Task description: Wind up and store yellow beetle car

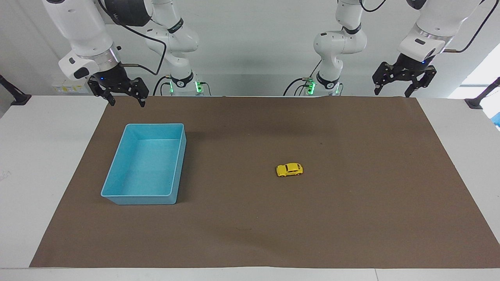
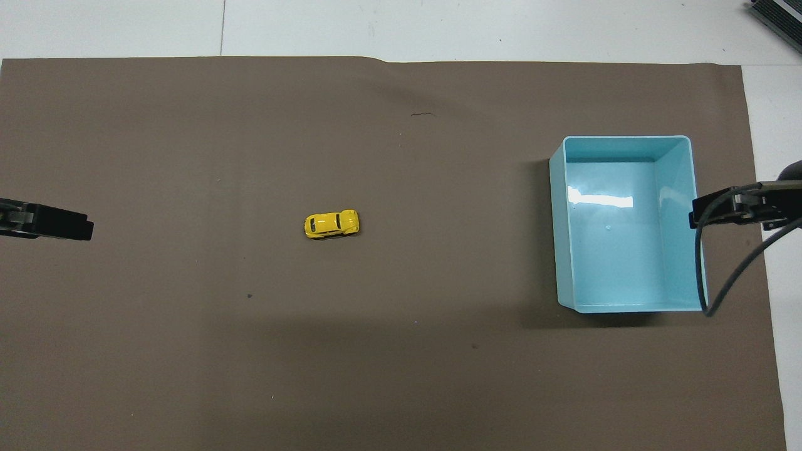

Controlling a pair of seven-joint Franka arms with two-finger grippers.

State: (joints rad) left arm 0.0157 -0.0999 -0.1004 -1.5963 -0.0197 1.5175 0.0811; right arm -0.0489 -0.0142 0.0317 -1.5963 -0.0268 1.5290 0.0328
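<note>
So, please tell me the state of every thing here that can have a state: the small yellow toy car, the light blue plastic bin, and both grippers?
Small yellow beetle toy car: on its wheels on the brown mat, not held.
Light blue rectangular plastic bin: upright, empty, toward the right arm's end.
Left gripper: open, empty, raised over the mat's edge by the robots, waiting.
Right gripper: open, empty, raised over the mat's edge, near the bin.

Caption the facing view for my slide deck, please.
Yellow beetle car sits on the brown mat, apart from the empty blue bin; left gripper and right gripper wait open above.
</note>
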